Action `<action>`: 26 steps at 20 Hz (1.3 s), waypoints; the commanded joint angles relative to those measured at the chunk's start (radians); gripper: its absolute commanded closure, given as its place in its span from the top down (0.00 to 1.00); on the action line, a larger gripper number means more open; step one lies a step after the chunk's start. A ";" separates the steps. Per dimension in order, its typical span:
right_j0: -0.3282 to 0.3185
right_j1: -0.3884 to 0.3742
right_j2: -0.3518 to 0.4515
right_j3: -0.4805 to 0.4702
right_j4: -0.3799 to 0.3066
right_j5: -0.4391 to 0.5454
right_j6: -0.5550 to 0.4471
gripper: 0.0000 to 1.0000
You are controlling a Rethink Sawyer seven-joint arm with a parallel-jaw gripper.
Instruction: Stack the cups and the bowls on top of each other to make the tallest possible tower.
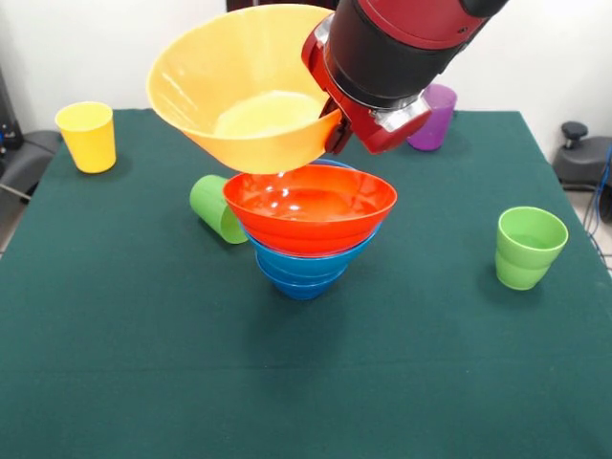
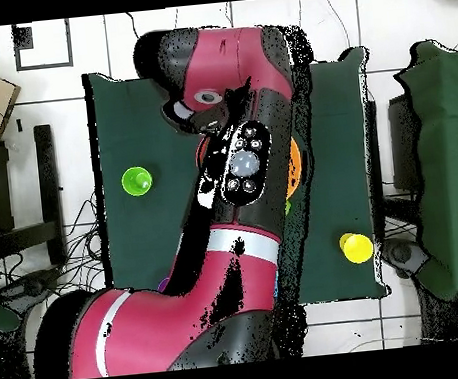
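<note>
Glossy flared yellow-orange bowl in tool

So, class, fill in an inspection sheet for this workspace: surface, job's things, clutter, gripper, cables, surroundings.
Surface: dark green cloth-covered table.
Job's things: big yellow-orange plastic bowl held tilted above the tower of orange-red bowl nested on blue bowls; yellow plastic cup upright; green plastic cup upright; second green cup on its side beside the tower; translucent purple cup behind the arm.
Clutter: nothing seen.
Gripper: gripper at the yellow-orange bowl's rim, apparently gripping it.
Cables: cables beside the table.
Surroundings: white wall, tiled floor.
</note>
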 commanded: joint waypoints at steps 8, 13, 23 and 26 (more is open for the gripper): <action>-0.002 -0.022 0.045 0.068 0.010 -0.109 0.182 0.00; -0.001 -0.025 0.045 0.072 0.015 -0.125 0.189 0.00; 0.002 -0.026 0.044 0.082 0.024 -0.146 0.203 0.00; 0.005 -0.026 0.043 0.083 0.027 -0.150 0.209 0.00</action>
